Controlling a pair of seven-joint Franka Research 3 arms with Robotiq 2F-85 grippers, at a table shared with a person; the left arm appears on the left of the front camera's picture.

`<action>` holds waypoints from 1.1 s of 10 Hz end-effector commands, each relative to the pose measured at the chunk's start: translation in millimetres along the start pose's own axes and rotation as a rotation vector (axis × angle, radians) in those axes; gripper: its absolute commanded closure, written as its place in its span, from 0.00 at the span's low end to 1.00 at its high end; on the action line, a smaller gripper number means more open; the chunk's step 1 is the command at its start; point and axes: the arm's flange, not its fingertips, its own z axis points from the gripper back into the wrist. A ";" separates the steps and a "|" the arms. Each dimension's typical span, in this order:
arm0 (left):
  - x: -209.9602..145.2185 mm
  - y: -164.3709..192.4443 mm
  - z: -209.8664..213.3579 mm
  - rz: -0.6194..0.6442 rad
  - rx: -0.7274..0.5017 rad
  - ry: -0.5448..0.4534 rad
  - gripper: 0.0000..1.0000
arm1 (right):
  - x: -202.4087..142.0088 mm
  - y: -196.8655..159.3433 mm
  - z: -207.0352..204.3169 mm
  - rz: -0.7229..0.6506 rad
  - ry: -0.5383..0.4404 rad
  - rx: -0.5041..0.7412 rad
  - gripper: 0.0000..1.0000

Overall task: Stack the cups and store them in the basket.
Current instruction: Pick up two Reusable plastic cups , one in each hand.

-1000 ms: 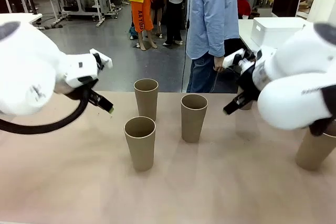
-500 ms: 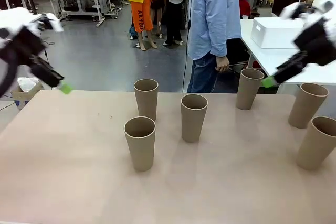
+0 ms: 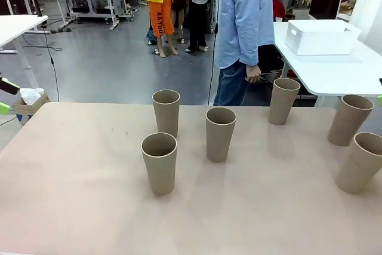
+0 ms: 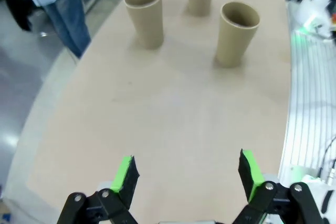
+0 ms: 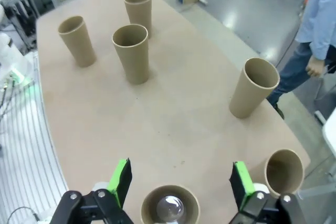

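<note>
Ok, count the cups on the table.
6 cups, all upright and apart: far-left cup, near-left cup, middle cup, cup by the person, right-edge far cup, right-edge near cup.

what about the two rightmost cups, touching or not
Apart: the right wrist view shows bare table between the near cup and the far cup.

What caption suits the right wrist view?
Right gripper, open, above a table with six upright brown cups, one directly beneath it; a person stands at the table's edge.
</note>
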 end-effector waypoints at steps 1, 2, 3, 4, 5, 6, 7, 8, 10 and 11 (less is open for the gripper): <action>-10.5 4.9 -9.7 -0.014 -0.036 -0.095 0.00 | -27.8 16.3 -0.2 0.013 -0.069 0.032 0.00; -15.1 0.7 -12.9 -0.039 -0.013 -0.152 0.00 | -36.3 14.2 6.4 0.013 -0.103 0.035 0.00; -17.5 0.7 -13.3 -0.053 0.014 -0.188 0.00 | -41.0 13.2 10.5 0.008 -0.115 0.030 0.00; -14.8 -5.6 -19.9 -0.046 0.029 -0.212 0.00 | -44.4 11.7 12.9 -0.003 -0.124 0.028 0.00; -14.1 -10.4 -23.1 -0.045 0.035 -0.215 0.00 | -47.0 9.4 14.8 -0.007 -0.135 0.030 0.00; -12.1 -13.3 -24.5 -0.037 0.034 -0.222 0.00 | -48.9 7.3 15.1 -0.009 -0.140 0.033 0.00; -12.2 -12.7 -24.6 -0.042 0.031 -0.233 0.00 | -51.0 8.9 15.0 -0.011 -0.141 0.035 0.00; -9.6 -14.4 -26.5 -0.039 0.029 -0.235 0.00 | -51.8 9.3 14.0 -0.012 -0.142 0.040 0.00; -8.6 -11.3 -24.6 -0.016 0.028 -0.210 0.00 | -44.5 -5.9 24.7 -0.034 -0.129 0.037 0.00; -8.6 -11.3 -24.6 -0.016 0.028 -0.210 0.00 | -44.5 -5.9 24.7 -0.034 -0.129 0.037 0.00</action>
